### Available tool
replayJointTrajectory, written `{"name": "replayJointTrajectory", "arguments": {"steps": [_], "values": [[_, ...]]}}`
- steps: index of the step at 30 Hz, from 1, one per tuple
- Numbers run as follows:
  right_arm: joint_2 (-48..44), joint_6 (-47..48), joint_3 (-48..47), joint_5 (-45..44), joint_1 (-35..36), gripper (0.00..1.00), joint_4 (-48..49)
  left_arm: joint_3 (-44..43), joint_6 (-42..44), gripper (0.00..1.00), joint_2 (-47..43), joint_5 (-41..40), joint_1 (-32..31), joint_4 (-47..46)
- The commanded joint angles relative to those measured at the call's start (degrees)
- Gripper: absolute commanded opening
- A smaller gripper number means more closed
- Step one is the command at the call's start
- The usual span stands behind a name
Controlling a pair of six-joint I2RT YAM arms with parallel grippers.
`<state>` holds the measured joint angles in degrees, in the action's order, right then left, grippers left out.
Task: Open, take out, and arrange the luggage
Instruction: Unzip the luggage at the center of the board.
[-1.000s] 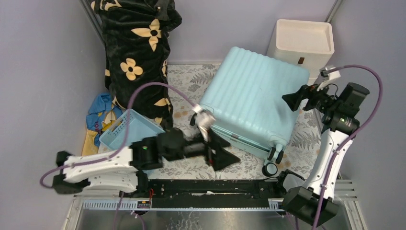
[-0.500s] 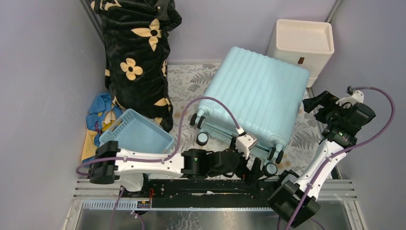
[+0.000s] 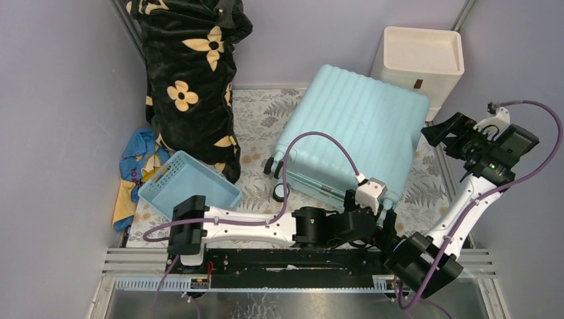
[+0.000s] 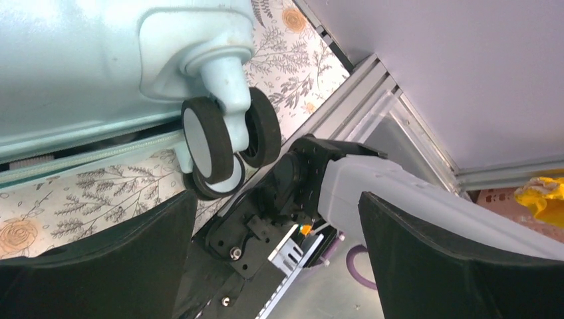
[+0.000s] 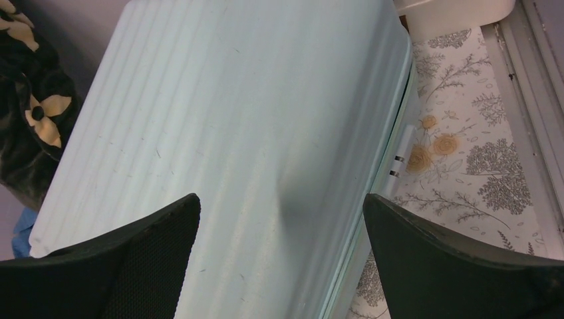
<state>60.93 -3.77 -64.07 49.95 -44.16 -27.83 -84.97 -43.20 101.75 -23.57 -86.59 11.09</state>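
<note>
The luggage (image 3: 352, 133), a pale aqua ribbed hard-shell suitcase, lies shut and flat on the floral mat. My left gripper (image 3: 388, 224) is low at its near-right corner and stands open. In the left wrist view the luggage (image 4: 80, 60) fills the upper left, and its twin wheels (image 4: 223, 143) hang just beyond my open left gripper (image 4: 276, 266), which holds nothing. My right gripper (image 3: 442, 133) hovers open beside the suitcase's right edge. The right wrist view has the ribbed shell (image 5: 233, 113) under my right gripper (image 5: 279, 259), with nothing between the fingers.
A cream drawer unit (image 3: 420, 60) stands behind the suitcase at the back right. A small blue basket (image 3: 189, 186) sits front left, beside a black flowered blanket (image 3: 189, 73) and a blue and yellow cloth (image 3: 136, 159). The right arm's base (image 4: 372, 186) is close to my left fingers.
My left arm swung right along the near edge, from partway along it to the suitcase's near-right wheels, jaws spreading wider. The right gripper drew back rightward off the shell.
</note>
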Motion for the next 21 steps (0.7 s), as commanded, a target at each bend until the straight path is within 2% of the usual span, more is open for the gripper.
{"name": "replayJointTrajectory", "arguments": {"steps": [1,4,8,10,17,21], "values": [[2.05,1.26,-5.2,4.38,-0.17,1.0,-0.39,-4.65,-1.42,0.99,2.95,-5.47,-0.34,1.22],[6.4,3.38,-11.13,4.0,-0.13,1.0,-3.35,-7.57,-1.26,0.97,5.65,-8.37,-0.26,2.1],[11.4,6.58,-17.16,3.66,-0.22,1.0,-7.1,-10.89,-2.24,0.89,8.87,-10.54,-0.12,4.63],[12.04,6.38,-17.28,3.9,-0.22,1.0,-6.52,-11.07,-2.69,0.84,9.8,-10.78,-0.07,4.88],[11.86,4.65,-14.35,5.13,-0.22,0.99,-3.49,-16.71,-1.87,0.79,14.74,-12.32,0.62,9.35],[11.39,5.61,-13.14,5.32,-0.22,0.99,-3.7,-19.95,-1.19,0.67,16.91,-12.9,1.16,11.22]]}}
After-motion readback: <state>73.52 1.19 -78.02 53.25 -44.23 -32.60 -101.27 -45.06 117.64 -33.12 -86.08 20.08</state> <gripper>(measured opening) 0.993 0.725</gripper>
